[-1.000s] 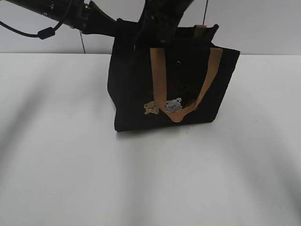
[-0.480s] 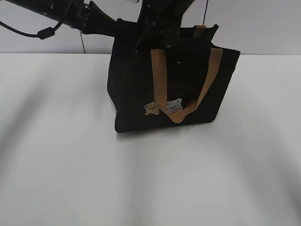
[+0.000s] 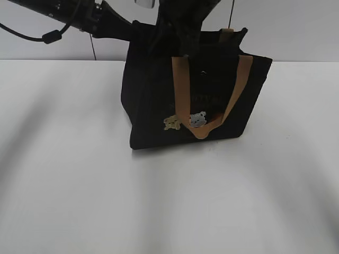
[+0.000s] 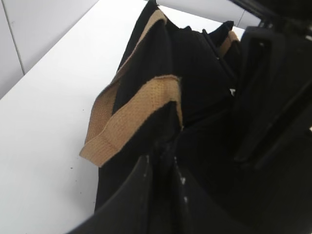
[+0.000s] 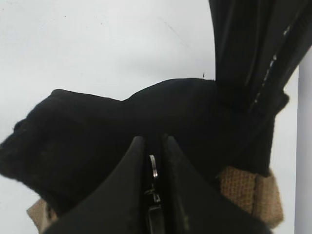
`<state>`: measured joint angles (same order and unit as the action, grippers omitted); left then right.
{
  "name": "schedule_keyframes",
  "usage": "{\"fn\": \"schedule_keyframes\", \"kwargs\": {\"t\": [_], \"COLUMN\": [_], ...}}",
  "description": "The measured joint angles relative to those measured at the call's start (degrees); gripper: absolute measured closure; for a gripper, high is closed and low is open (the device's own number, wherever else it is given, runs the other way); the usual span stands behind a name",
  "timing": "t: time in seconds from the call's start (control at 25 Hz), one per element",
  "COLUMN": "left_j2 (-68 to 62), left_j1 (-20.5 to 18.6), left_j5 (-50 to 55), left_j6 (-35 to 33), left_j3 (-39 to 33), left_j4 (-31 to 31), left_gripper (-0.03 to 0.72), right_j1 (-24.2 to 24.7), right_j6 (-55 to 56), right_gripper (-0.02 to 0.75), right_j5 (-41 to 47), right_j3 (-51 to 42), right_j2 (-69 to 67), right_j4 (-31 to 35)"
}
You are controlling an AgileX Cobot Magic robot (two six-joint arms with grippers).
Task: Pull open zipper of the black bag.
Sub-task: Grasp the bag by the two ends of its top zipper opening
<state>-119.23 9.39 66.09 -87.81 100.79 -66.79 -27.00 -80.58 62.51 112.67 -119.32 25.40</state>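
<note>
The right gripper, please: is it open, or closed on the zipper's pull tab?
Closed on it: in the right wrist view the right gripper has its fingers pressed together with the silvery pull tab pinched between them, above the black bag.

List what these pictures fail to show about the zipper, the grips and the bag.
- Zipper line: exterior view, covered by the right gripper and arm above the black bag.
- Pull tab: right wrist view shows only a silvery sliver between close-set jaws; the grip is unclear.
- Left gripper: left wrist view, fingers dark against bag fabric; the pinched part is unclear.
- Lettering: exterior view, too dim to read.
</note>
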Motion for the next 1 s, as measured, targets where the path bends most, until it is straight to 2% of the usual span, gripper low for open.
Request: {"fn": "schedule_keyframes", "kwargs": {"t": [0.2,0.56,1.0], "left_j2": [0.17,-0.04,-0.78], "left_j1": [0.0,1.15,1.6], "left_j5": [0.36,-0.89,-1.63], "left_j6": [0.0,0.0,0.09], "left_j3": [0.0,0.06,0.51], "left_j4": [0.14,3.0,7.36], "left_gripper": [0.636,0.636,0.637], "right_j1": [0.0,0.06,3.6], "right_j6": [5.48,21.64,24.81], "right_gripper": [0.687,0.69,0.71], "right_j5": [-0.13,-1.33,0.43], "right_j3": [0.0,0.0,0.0], "right_j2": [0.89,2.79,2.79], "right_j4": [0.0,-0.41,0.13]}}
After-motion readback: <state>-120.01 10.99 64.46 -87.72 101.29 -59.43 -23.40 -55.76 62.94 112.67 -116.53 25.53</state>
